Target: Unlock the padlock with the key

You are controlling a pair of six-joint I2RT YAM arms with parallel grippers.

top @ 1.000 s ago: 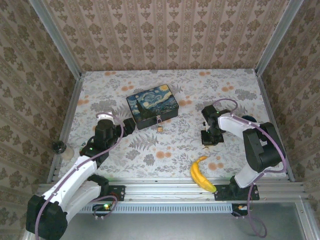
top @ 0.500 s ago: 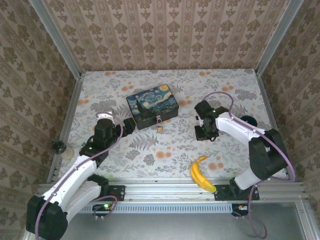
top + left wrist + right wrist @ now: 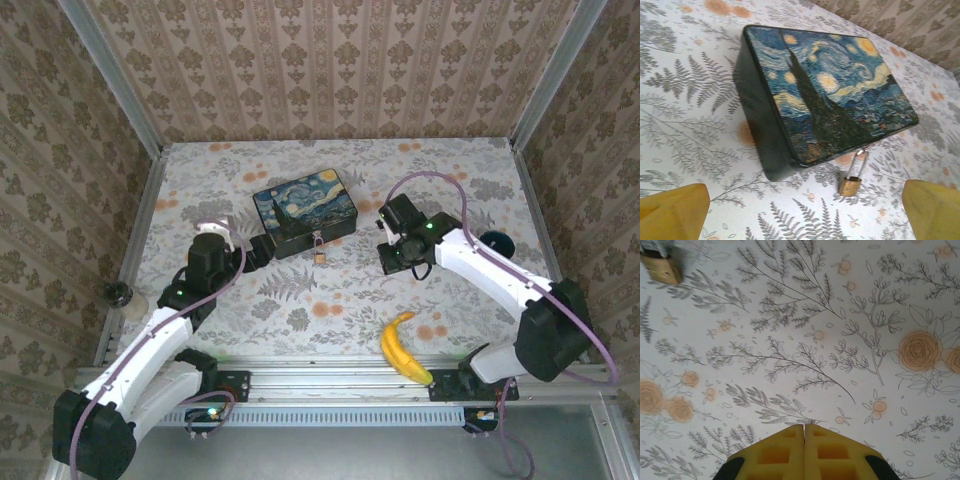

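The small brass padlock [image 3: 320,256] lies on the flowered tabletop, its thin silvery shackle hooked to the front of the starry-night box [image 3: 305,212]. The left wrist view has the padlock [image 3: 850,184] just below the middle of the box's [image 3: 830,95] front edge. My left gripper [image 3: 258,250] is open at the box's left front, and the padlock sits ahead of the left gripper [image 3: 802,217] between its wide-spread yellow fingers. My right gripper [image 3: 390,258] is shut, to the right of the padlock. A tiny grey tip at the seam of the right gripper [image 3: 804,426] looks like the key. The padlock [image 3: 661,269] is at that view's top left.
A banana [image 3: 402,348] lies near the front rail, right of centre. A dark round object [image 3: 495,241] sits behind the right arm. Patterned walls close the table at the back and both sides. The padlock lies between the two grippers.
The right arm has swung left across the table towards the padlock, its gripper staying shut. The left arm has hardly moved and stays open.
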